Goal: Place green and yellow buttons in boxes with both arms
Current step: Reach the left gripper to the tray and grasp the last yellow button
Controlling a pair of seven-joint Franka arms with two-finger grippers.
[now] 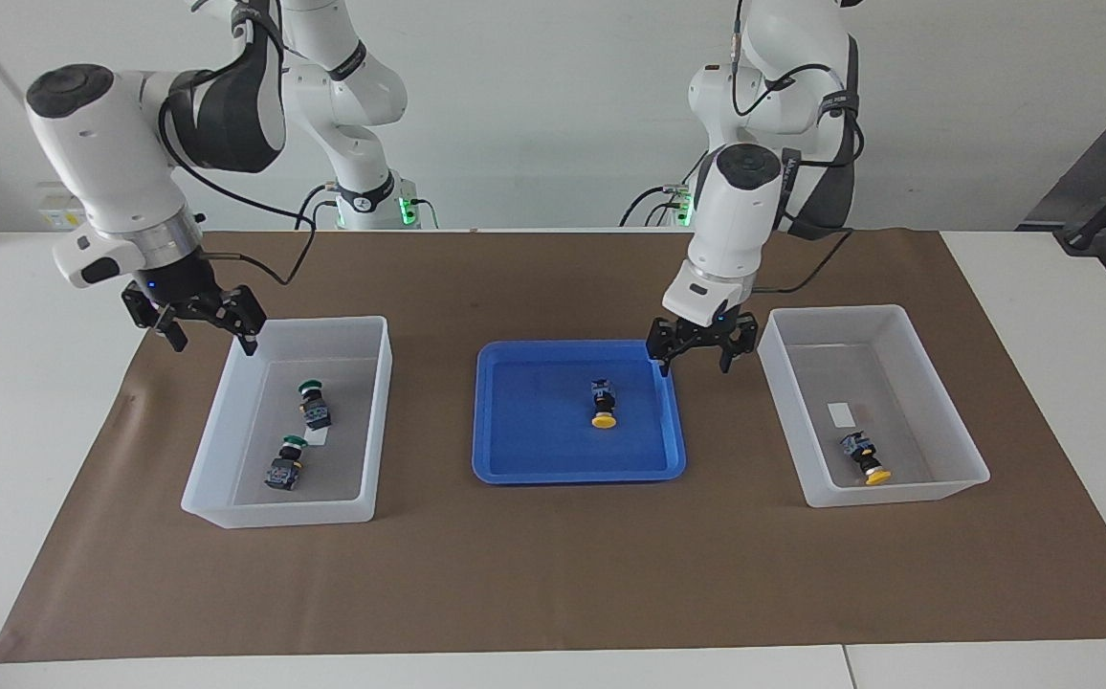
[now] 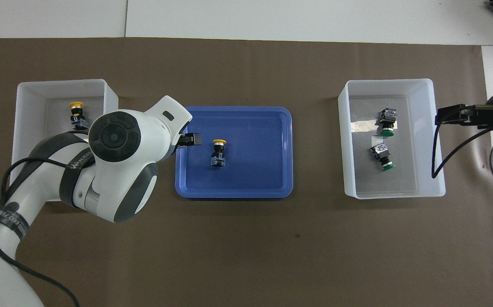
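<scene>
Facing view shows the left gripper (image 1: 702, 349) spread wide and empty above the blue tray (image 1: 515, 450) at its edge toward the left arm's end, with one yellow button (image 1: 603, 404) lying in the tray just below and beside it. Another yellow button (image 1: 865, 457) lies in the box (image 1: 945, 421) next to that gripper. The right gripper (image 1: 197, 325), also wide and empty, hangs over the rim of the other box (image 1: 228, 450), where two green buttons (image 1: 314, 403) (image 1: 284, 465) lie below it.
</scene>
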